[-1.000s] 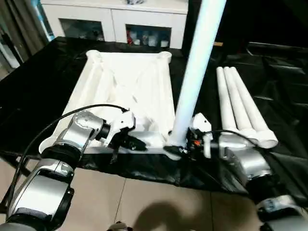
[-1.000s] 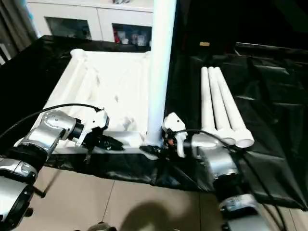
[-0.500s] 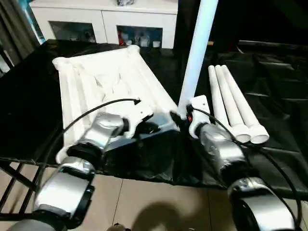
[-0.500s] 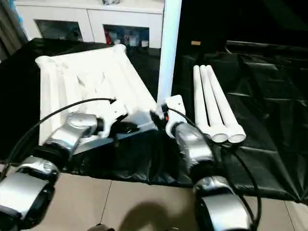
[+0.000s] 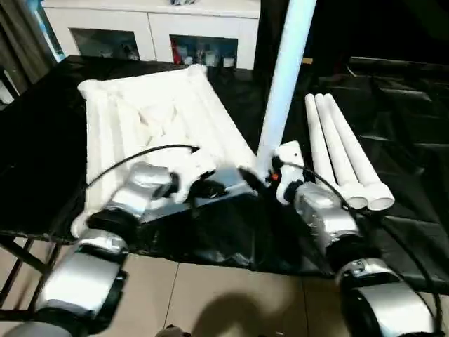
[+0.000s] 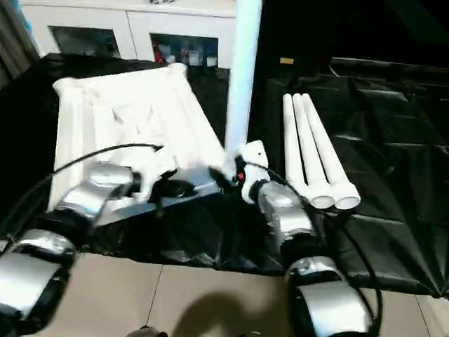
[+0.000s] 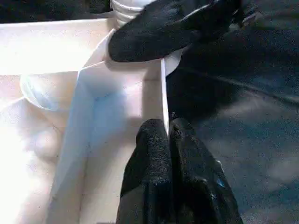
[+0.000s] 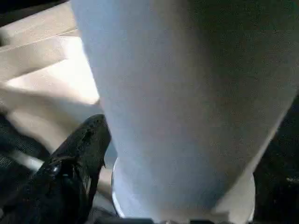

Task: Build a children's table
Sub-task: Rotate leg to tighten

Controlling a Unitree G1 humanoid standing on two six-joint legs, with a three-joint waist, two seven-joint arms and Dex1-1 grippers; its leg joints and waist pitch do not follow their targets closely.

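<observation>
The children's table [image 5: 151, 116] lay underside-up on the black-sheeted work table [image 5: 393, 140], its long axis running away from me and angled toward my left. One leg [image 5: 284, 77] stood upright in the near right corner socket. My left gripper [image 7: 167, 133] was clenched on the table's thin near rim. My right gripper [image 5: 258, 179] sat at that leg's base; I could not tell its jaws' state. Three spare legs [image 5: 340, 151] lay side by side right of the table.

An indoor test room: a black-sheeted work table [image 5: 393, 126], a tiled floor [image 5: 210, 295], a white glass-door cabinet [image 5: 151, 35] behind.
</observation>
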